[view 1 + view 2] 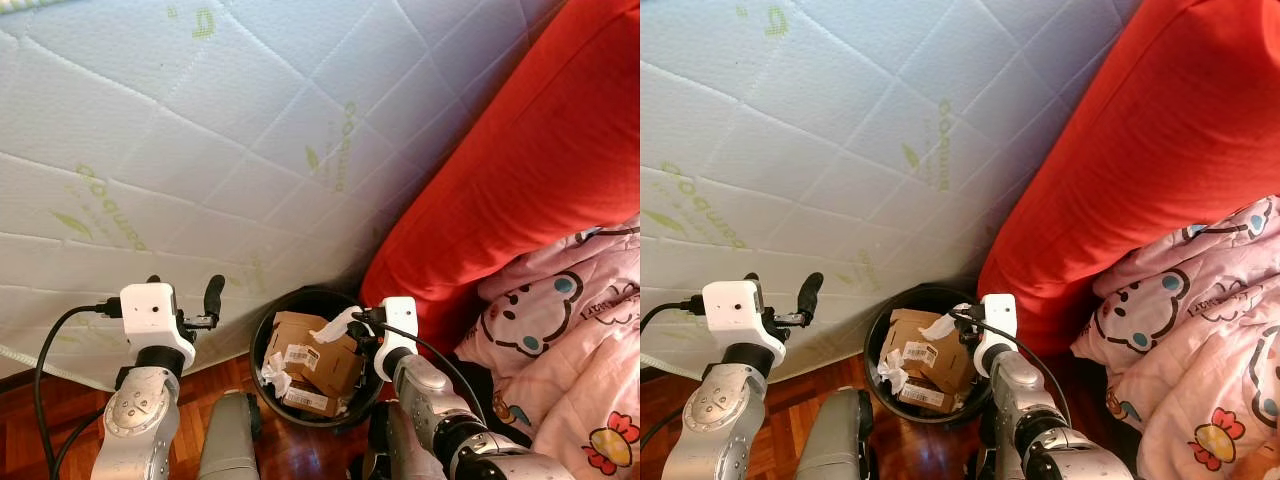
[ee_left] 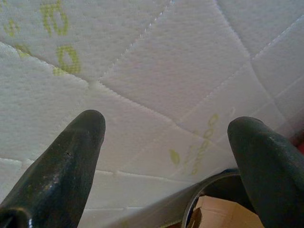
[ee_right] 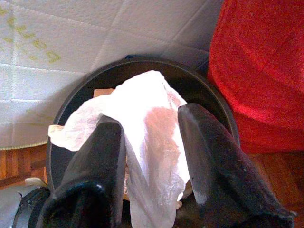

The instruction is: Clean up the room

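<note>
My right tool [image 3: 151, 142] was clenched on a white tissue [image 3: 142, 123], which I held above the rim of the black bin [image 1: 262, 330]; the bin held cardboard [image 1: 315, 360] and stood on the wood floor [image 1: 40, 420] against the mattress [image 1: 250, 130], beside the red cushion [image 1: 520, 170]. My left tool [image 2: 166, 142] hung released, facing the mattress just beside the bin.

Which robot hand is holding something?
The right gripper: its black fingers pinch a crumpled white tissue over the round black bin. The left gripper is open, holding nothing, by the white mattress.
</note>
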`<state>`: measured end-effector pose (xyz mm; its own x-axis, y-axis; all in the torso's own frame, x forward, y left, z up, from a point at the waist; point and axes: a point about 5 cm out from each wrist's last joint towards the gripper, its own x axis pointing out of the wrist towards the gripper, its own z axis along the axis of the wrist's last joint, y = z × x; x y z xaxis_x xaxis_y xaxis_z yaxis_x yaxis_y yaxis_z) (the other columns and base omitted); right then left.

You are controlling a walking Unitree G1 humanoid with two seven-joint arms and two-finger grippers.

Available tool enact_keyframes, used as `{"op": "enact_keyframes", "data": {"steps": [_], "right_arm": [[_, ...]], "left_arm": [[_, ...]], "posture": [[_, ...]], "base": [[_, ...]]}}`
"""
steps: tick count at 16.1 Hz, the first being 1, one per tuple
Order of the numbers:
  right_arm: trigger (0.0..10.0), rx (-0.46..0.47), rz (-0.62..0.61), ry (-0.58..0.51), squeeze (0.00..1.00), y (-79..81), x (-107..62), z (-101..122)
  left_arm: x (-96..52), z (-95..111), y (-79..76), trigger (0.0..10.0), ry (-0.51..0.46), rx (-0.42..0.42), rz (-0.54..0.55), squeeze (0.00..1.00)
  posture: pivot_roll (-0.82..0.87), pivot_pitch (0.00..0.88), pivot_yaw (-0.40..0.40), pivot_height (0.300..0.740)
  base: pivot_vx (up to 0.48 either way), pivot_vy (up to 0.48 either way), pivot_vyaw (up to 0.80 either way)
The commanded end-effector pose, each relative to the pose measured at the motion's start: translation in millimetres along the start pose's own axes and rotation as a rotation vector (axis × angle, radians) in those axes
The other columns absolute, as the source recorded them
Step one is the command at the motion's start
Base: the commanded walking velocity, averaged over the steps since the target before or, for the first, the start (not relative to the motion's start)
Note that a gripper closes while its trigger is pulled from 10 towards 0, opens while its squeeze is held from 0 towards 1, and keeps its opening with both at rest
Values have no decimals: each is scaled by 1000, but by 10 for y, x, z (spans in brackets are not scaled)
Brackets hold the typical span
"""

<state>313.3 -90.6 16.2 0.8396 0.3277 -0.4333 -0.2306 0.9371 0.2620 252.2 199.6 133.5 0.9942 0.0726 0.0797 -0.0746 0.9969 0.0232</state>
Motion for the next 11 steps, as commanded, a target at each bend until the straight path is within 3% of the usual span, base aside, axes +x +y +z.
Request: {"op": "enact_keyframes", "data": {"steps": [1,5,7,9,11], "right_arm": [[10000,25,17,65,1000,9,-33,-159],[10000,-48,43,221,1000,27,-86,-395],[10000,-73,17,147,1000,13,-74,-323],[10000,-22,15,78,1000,18,-48,-214],[10000,-32,6,47,1000,13,-42,-171]], "left_arm": [[-38,8,2,10000,3,11,3,0],[-43,5,-8,10000,6,8,1,0],[-49,6,-3,10000,6,9,3,0],[-50,4,-7,10000,7,9,1,0],[-50,3,-6,10000,7,9,1,0]], "posture": [[250,251,-88,608],[249,251,-89,608],[250,255,-89,608],[249,255,-89,608],[250,255,-90,608]], "base": [[0,0,0],[0,0,0],[0,0,0],[0,0,0],[0,0,0]]}}
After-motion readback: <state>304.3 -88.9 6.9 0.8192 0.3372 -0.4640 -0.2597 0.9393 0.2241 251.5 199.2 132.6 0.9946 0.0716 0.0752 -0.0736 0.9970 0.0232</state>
